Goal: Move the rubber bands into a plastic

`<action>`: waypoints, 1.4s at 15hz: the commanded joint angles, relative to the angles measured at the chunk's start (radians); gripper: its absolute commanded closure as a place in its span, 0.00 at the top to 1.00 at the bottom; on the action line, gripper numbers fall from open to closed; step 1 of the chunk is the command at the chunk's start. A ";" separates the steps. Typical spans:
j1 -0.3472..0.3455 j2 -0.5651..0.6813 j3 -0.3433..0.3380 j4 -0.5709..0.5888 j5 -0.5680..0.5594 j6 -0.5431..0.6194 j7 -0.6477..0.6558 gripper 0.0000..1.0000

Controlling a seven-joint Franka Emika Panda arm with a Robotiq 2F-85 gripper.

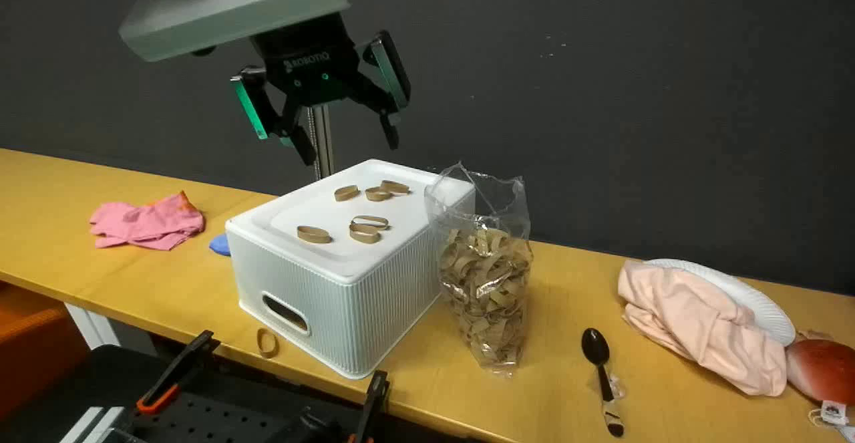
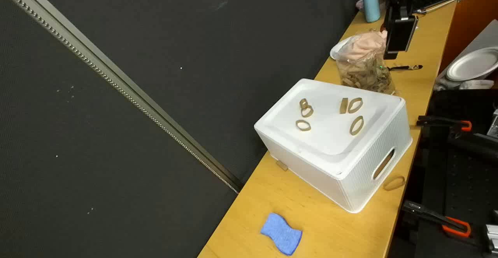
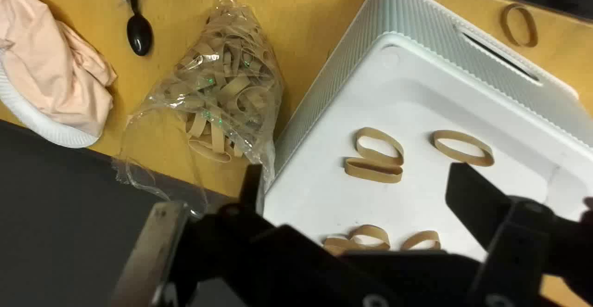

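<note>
Tan rubber bands (image 1: 313, 235), six, lying loose on the top (image 1: 409, 209) of the white box (image 1: 394, 303): three toward the slotted end, three toward the opposite end. Gripper (image 1: 348, 143) hangs well above the box top, jaws spread wide; in the wrist view two bands show between the fingertips, a third shows right by one fingertip, the other three are partly hidden by the gripper. One more band (image 3: 533, 33) on the table (image 1: 561, 376), just outside the slotted end, near the table edge opposite the dark wall (image 1: 634, 95). Clear plastic bag (image 1: 494, 199) stands upright on the table just beside the box, mouth up, partway filled with more bands (image 1: 484, 296); can't tell if it touches the box. Beyond the bag: black spoon (image 1: 605, 383) near the same table edge, then peach cloth (image 1: 705, 326) overlapping white plate (image 1: 745, 292) by the wall-side edge, red-and-white round thing (image 1: 825, 369) next to the cloth. Other side of the box: blue sponge (image 2: 281, 234), then pink cloth (image 1: 148, 222).
</note>
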 commanded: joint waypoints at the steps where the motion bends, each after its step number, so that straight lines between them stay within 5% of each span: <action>1: 0.002 -0.001 -0.001 0.001 0.000 -0.003 0.001 1.00; 14: 0.000 0.018 0.003 0.016 -0.006 0.016 0.004 1.00; 17: 0.054 0.054 -0.020 0.058 0.033 0.027 -0.041 1.00; 21: 0.194 0.141 -0.142 0.095 0.184 0.102 -0.241 1.00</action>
